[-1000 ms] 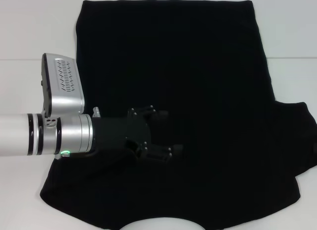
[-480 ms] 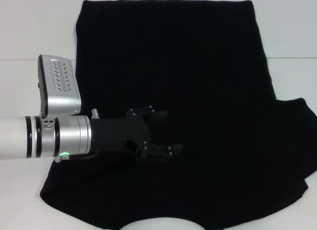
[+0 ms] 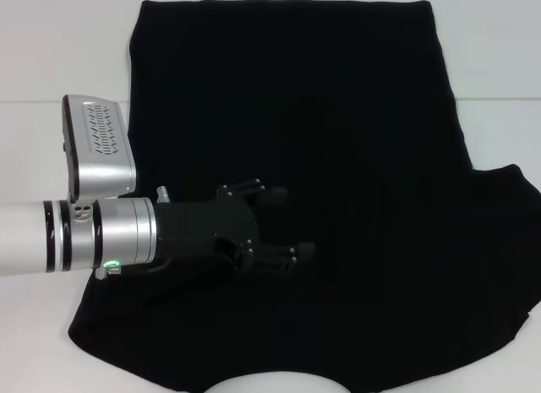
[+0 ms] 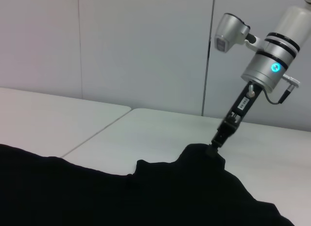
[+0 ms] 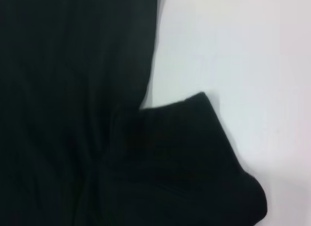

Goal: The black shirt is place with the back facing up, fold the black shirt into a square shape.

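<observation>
White tabletop (image 3: 51, 55) carries the large plain black fabric shirt (image 3: 338, 156), spread flat across its middle.
Left gripper (image 3: 283, 224) hovers over it near its middle, fingers apart, barely shifted; right gripper (image 4: 214, 144), pinching the right sleeve, has pulled it further inward.

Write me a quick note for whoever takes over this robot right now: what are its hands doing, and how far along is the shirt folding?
Left gripper: fingers open, over the black shirt, near its middle.
Right gripper: shut on the tip of the right sleeve, pinching it up off the table.
Done: shirt spread flat, neckline nearest the robot.
Left: the sleeve sticks out to the side; the body is not folded square.
</observation>
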{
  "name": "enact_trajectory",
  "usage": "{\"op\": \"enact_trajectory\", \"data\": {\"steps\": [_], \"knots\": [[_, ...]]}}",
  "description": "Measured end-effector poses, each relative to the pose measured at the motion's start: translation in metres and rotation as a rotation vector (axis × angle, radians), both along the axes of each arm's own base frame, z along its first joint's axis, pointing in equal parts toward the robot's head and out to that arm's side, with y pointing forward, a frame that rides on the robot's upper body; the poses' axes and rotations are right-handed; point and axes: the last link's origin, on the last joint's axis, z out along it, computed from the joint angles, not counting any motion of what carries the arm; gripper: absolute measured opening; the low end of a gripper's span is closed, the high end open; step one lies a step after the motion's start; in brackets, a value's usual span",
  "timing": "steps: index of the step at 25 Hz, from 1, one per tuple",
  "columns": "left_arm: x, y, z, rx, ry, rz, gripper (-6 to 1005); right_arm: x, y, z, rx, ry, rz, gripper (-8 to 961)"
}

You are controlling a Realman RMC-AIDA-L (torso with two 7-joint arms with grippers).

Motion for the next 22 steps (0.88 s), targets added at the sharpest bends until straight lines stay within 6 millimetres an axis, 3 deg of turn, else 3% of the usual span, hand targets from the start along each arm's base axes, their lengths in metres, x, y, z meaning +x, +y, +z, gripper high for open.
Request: {"op": "enact_trajectory", "data": {"steps": [6,10,14,22], "knots": [[0.0,0.0,0.0,0.001,-0.003,0.006,936,-0.018,0.015,0.006,0.012,-0.011,0.052,9],[0.0,0.001,0.0,0.001,-0.005,0.013,935,-0.033,0.023,-0.001,-0.016,-0.004,0.089,9],[0.0,0.002,0.001,0.004,-0.006,0.018,935,-0.054,0.029,-0.015,-0.078,0.008,0.149,10],[0.002,0.005,0.006,0.02,-0.024,0.026,934,-0.116,0.049,-0.058,-0.223,-0.031,0.307,9]]}}
